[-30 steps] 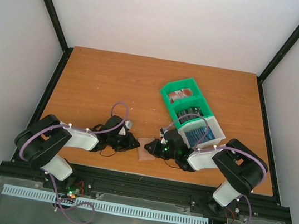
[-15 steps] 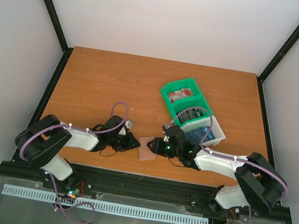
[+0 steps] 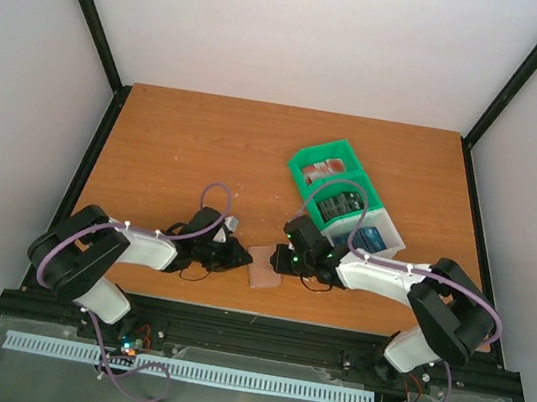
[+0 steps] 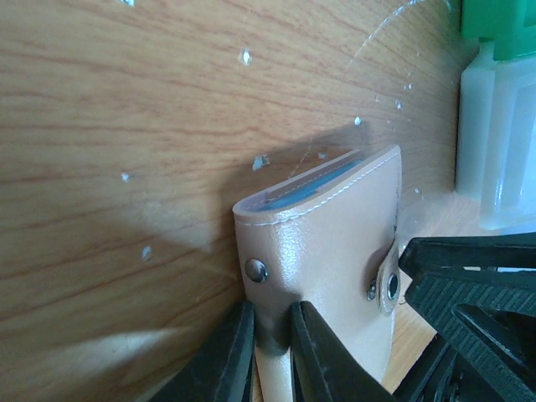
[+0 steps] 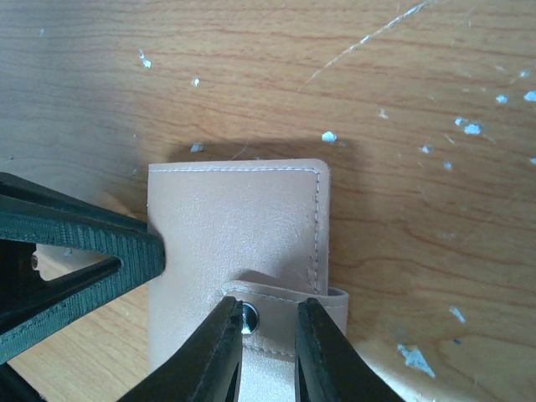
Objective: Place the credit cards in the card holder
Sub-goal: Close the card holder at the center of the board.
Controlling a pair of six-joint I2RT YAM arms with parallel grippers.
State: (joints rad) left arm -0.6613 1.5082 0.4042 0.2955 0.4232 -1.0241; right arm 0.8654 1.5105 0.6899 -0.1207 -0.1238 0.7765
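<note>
The tan-pink card holder [image 3: 264,266] lies folded near the table's front edge, between both grippers. My left gripper [image 4: 272,335] is shut on the card holder [image 4: 327,251] at its near edge; a blue-grey inside shows at its fold. My right gripper [image 5: 268,314] sits over the snap strap [image 5: 280,322] of the card holder [image 5: 234,226], jaws a narrow gap apart, the left fingertip [image 5: 226,322] against the snap. Whether they pinch the strap does not show. The credit cards stand in the tray: red-and-white [image 3: 326,169], dark [image 3: 341,204], blue [image 3: 370,238].
The compartment tray, green [image 3: 305,156] at the back and white [image 3: 390,248] at the front, stands just behind the right arm. Its green [image 4: 498,25] and white [image 4: 494,142] walls show beside the holder in the left wrist view. Black frame rails border the table.
The right arm has swung, and its gripper has shifted slightly right and back over the holder; its jaws parted, then narrowed. The left gripper and the holder have stayed put.
</note>
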